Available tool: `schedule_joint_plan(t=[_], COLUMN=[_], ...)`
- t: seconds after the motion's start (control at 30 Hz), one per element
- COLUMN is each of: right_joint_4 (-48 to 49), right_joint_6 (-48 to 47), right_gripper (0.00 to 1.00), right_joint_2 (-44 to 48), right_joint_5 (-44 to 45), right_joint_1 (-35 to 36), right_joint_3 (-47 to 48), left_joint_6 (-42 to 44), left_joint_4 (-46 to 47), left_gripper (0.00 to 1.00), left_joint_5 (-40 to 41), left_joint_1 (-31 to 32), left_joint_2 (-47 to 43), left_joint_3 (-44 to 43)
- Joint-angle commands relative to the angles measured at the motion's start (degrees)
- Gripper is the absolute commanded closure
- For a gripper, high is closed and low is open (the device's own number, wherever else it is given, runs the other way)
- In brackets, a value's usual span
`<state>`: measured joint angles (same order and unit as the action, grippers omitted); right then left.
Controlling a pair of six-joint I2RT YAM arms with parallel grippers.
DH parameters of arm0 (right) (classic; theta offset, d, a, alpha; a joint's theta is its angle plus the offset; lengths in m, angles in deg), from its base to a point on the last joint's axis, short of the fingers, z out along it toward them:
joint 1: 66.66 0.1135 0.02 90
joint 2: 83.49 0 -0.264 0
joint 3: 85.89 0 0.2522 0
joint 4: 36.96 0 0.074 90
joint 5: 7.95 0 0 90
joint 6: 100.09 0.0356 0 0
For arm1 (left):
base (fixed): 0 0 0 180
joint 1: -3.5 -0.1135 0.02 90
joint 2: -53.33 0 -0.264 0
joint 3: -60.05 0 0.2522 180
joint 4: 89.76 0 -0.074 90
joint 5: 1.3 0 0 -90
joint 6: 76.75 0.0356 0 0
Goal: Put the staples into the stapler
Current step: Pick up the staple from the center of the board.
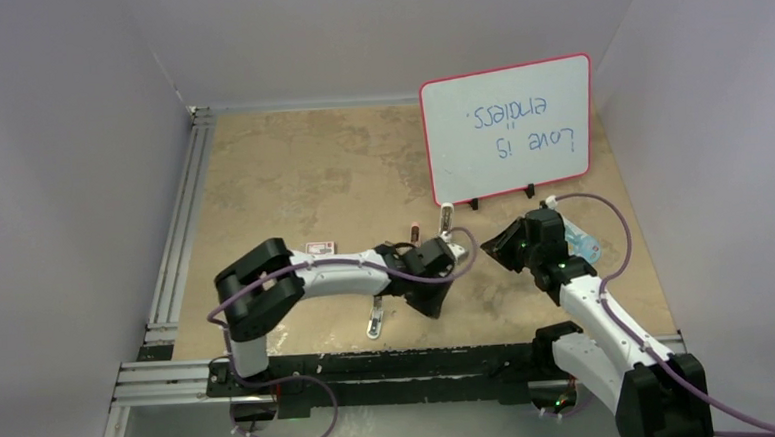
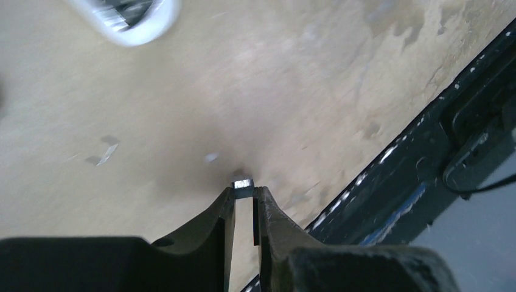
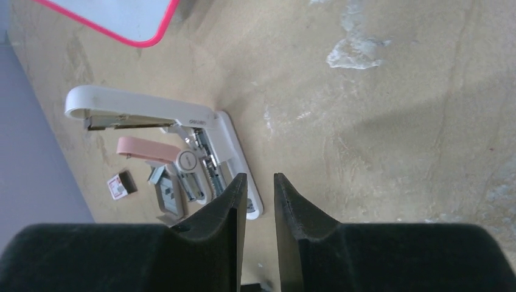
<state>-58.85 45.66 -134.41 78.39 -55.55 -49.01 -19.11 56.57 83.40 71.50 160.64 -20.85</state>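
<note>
The left pincer (image 2: pixel 244 192) is pinching the staples (image 2: pixel 243 183) — they are needing a gentle, level carry to the stapler (image 3: pixel 131 102) — while the right pincer (image 3: pixel 260 182) is hanging slightly open, empty.

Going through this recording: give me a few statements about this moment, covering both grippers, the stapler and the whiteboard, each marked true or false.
1. The left gripper has a small silvery staple strip between its fingertips. True.
2. The right gripper is holding the white stapler. False: its jaws stand slightly apart with nothing between them, and the stapler lies on the table beyond them.
3. The white stapler is closed. False: its top arm is swung open, away from its base.
4. A pink-framed whiteboard stands upright at the far side of the table. True.
</note>
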Motion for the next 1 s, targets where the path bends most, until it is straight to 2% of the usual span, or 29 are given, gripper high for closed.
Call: schedule_joint_plan(t=[0.0,0.17,0.3,0.37,0.47,0.6,0.77,0.83,0.97], right_joint_4=[6.2,15.7,23.6,28.8,41.1,53.8,59.8,59.5,57.1], right_joint_6=[-6.9,-14.2,-16.3,-16.4,-15.7,-17.7,-25.3,-29.4,-35.5], right_gripper=[0.74,0.72,0.62,0.52,0.48,0.44,0.41,0.42,0.45], right_joint_2=[2.2,4.4,9.6,12.9,17.7,21.6,20.4,17.8,11.3], right_joint_5=[-5.9,-12.2,-18.7,-22.8,-27.9,-28.7,-22.0,-18.2,-11.5], right_joint_1=[-0.4,-0.4,-0.3,-0.2,1.0,4.8,14.3,19.2,27.3], right_joint_3=[0.3,1.4,0.5,-0.9,-4.5,-9.1,-9.2,-7.2,-2.8], left_joint_6=[0.0,-4.0,-11.7,-17.8,-30.4,-48.9,-72.2,-75.4,-75.1], left_joint_4=[6.7,11.2,16.9,23.6,36.1,57.2,84.3,87.4,86.9], left_gripper=[0.86,0.87,0.87,0.87,0.87,0.87,0.87,0.87,0.88], left_joint_5=[-18.6,-41.5,-55.8,-61.7,-68.1,-72.0,-70.6,-69.6,-68.2], left_joint_1=[-8.9,-22.2,-31.1,-34.0,-36.6,-38.4,-39.1,-39.1,-39.2], left_joint_2=[-10.1,-18.1,-21.2,-22.1,-23.1,-22.9,-19.8,-19.2,-19.7], left_joint_3=[5.8,9.7,11.3,12.5,15.2,19.5,25.9,27.3,28.0])
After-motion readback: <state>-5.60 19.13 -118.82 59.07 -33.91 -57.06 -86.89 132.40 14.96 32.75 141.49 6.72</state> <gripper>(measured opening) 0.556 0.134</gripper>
